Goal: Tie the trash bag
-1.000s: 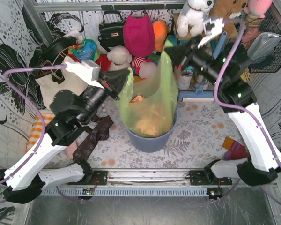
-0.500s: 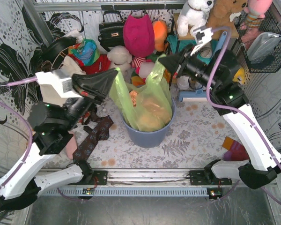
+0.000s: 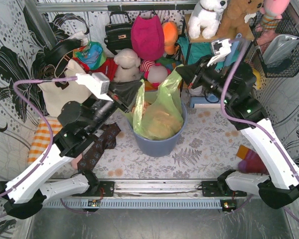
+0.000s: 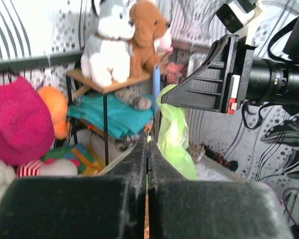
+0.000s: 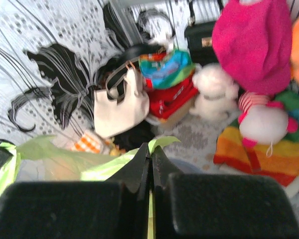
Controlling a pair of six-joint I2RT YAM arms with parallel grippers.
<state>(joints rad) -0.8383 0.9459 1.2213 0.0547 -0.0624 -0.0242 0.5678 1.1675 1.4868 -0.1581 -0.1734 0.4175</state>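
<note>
Two claws (image 3: 139,85) (image 3: 180,70), trash bag (image 3: 160,118) pinched between

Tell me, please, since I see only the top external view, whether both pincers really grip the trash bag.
Observer: The left wrist view shows the left pincer shut, with a sliver of green film from the trash bag nipped at its tips.
Operator: Thank you; and the right one?
Observer: The right wrist view shows the right pincer shut as well, a lime corner of the bag poking out above its tips.
</note>
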